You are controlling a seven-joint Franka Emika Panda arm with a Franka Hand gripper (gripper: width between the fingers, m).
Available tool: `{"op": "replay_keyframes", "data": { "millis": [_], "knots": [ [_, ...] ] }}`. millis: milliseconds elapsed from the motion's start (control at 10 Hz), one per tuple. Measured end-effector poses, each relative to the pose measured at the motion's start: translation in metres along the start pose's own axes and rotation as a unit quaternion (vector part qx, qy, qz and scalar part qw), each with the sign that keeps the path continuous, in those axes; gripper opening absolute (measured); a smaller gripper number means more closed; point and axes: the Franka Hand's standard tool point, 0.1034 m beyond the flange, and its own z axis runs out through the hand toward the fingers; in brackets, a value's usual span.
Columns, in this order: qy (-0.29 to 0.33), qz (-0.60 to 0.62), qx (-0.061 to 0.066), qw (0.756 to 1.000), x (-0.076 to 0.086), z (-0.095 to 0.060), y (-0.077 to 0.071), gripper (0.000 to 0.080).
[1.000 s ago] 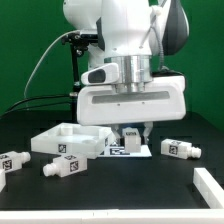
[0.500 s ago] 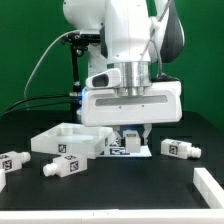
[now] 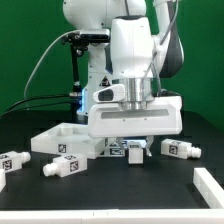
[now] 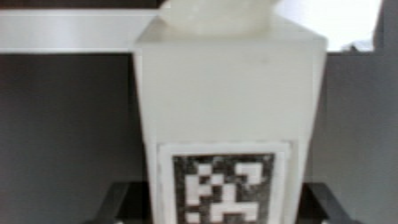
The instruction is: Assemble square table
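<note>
Plainly, the gripper has a leg of the square table in its grasp: the jaws are closed onto the sides of the white block, neither spread wide nor pressed together. The wrist view is filled by that leg. It runs lengthwise between the jaws, its tag faces the camera, and a rounded peg sits at its far end.

The tabletop slab lies on the black table, and the held leg rests there too, just beside the slab's edge on the exterior view's right. The leg does not touch the slab. Two loose legs lie on the near side of the slab, and a third lies well apart from it, past the gripper.

The main risk, as I judge it, is the wide hand or the leg nudging the slab, since they are so near, and shifting it out of line. The smooth block could also twist in the pinch, so that the peg meets the slab tilted and jams or misses its hole
</note>
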Motion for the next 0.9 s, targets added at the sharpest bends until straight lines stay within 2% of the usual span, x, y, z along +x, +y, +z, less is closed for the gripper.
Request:
{"op": "replay_keyframes", "data": {
  "millis": [200,300,400,500,600,700,800,900],
  "knots": [
    [0.000,-0.003,0.000,1.000,0.000,0.000,0.000,0.0285],
    [0.000,-0.006,0.000,1.000,0.001,-0.001,0.000,0.0515],
    [-0.022,-0.013,0.001,1.000,-0.002,-0.009,0.004,0.0515],
    [-0.031,-0.017,0.001,0.999,0.004,-0.030,0.012,0.0619],
    [-0.030,-0.034,0.000,0.999,0.011,-0.047,0.026,0.0619],
    [-0.035,-0.047,0.003,0.998,0.024,-0.064,0.036,0.0643],
    [-0.022,-0.059,0.003,0.998,0.038,-0.071,0.040,0.0648],
    [-0.023,-0.059,0.003,0.998,0.035,-0.067,0.038,0.0648]
  ]
}}
